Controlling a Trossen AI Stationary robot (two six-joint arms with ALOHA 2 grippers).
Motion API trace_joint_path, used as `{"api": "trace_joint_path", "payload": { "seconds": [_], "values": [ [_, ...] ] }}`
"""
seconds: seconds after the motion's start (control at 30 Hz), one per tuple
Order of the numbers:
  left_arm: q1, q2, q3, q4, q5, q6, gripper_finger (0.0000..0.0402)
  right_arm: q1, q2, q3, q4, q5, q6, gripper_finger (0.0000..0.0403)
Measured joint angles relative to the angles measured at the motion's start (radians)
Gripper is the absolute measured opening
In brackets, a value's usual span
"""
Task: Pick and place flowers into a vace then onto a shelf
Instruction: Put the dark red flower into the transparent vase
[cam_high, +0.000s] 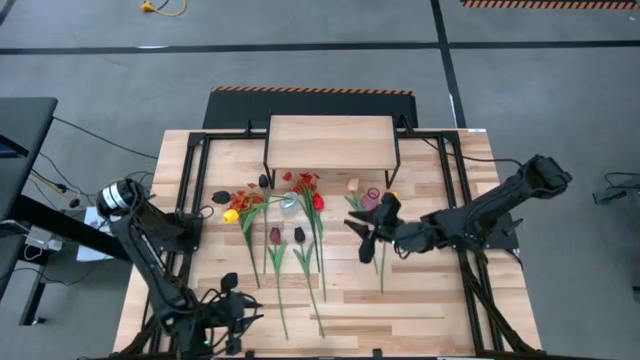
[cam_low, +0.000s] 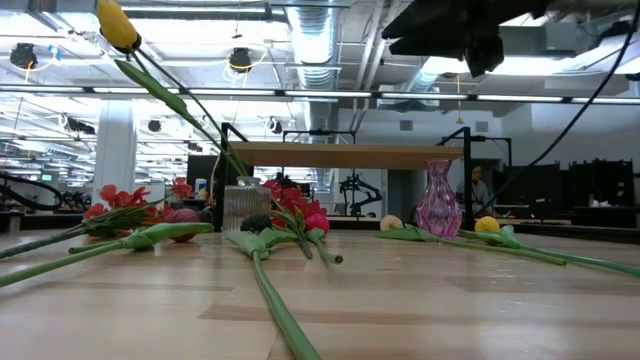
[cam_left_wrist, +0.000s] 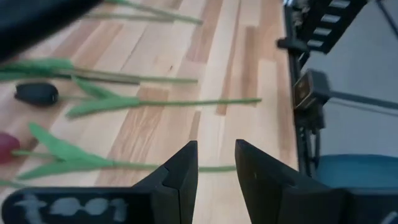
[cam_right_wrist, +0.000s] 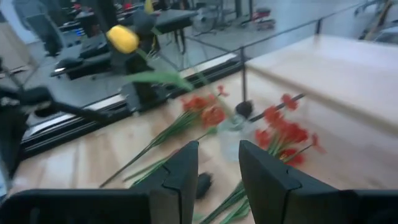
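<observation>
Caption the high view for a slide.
Both arms move over a slatted table strewn with flowers, a pink vase before the empty shelf.

The right claw (cam_high: 366, 240) covers whatever lies beneath it in the high view — a grip cannot be told. In the low view the yellow tulip (cam_low: 118, 26) has its stem's lower end lost behind the clear vase (cam_low: 241, 207).

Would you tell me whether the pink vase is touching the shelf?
Apart. The high view shows a strip of bare tabletop between the pink vase and the shelf.
</observation>
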Motion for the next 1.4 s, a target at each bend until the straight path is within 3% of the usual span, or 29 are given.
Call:
{"api": "trace_joint_path", "payload": {
  "seconds": [0.17, 0.43, 0.8, 1.03, 1.23, 1.4],
  "values": [
    [0.048, 0.002, 0.0, -0.001, 0.027, -0.059, 0.0096, -0.042, -0.006, 0.0, -0.008, -0.001, -0.041, 0.0108],
    [0.127, 0.002, 0.0, -0.097, 0.024, -0.312, 0.0096, -0.081, -0.014, 0.0, 0.013, -0.003, -0.176, 0.0108],
    [0.142, 0.004, 0.0, -0.119, 0.048, -0.458, 0.0096, -0.111, -0.067, 0.0, 0.131, 0.006, -0.411, 0.0108],
    [0.164, 0.057, 0.0, -0.256, 0.089, -0.597, 0.0091, -0.155, -0.067, 0.0, 0.147, 0.003, -0.447, 0.0108],
    [0.219, 0.128, 0.0, -0.209, 0.192, -0.57, 0.0086, -0.204, -0.066, 0.0, 0.148, 0.003, -0.46, 0.0108],
    [0.225, 0.133, 0.0, -0.153, 0.215, -0.546, 0.0086, -0.237, -0.066, 0.0, 0.157, 0.003, -0.459, 0.0108]
  ]
}}
